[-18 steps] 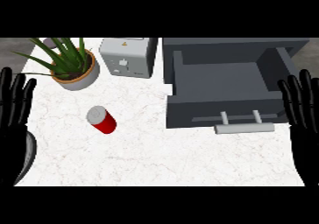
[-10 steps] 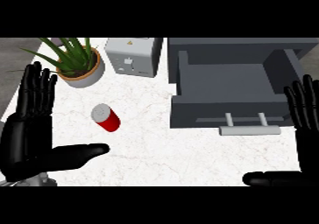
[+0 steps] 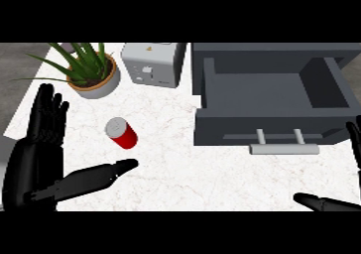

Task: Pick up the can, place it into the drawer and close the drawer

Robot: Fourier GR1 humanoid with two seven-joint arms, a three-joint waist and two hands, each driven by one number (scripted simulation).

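on the counter (image 3: 212,173): one red can (image 3: 122,133), one open drawer (image 3: 275,101), one potted plant (image 3: 90,74), one toaster (image 3: 152,64). left hand (image 3: 38,163) and right hand (image 3: 344,198) both spread, holding nothing.

A white marbled stone counter (image 3: 183,163) carries everything here. A small red cylindrical can with a silver top (image 3: 122,133) stands on it left of centre, leaning slightly. Toward the far left corner sits a green spiky plant in a round grey pot (image 3: 92,74), and just beside that pot a silver boxy toaster (image 3: 150,64). On the right, a dark grey open drawer box with a pale metal bar handle (image 3: 275,101) rests on the counter.
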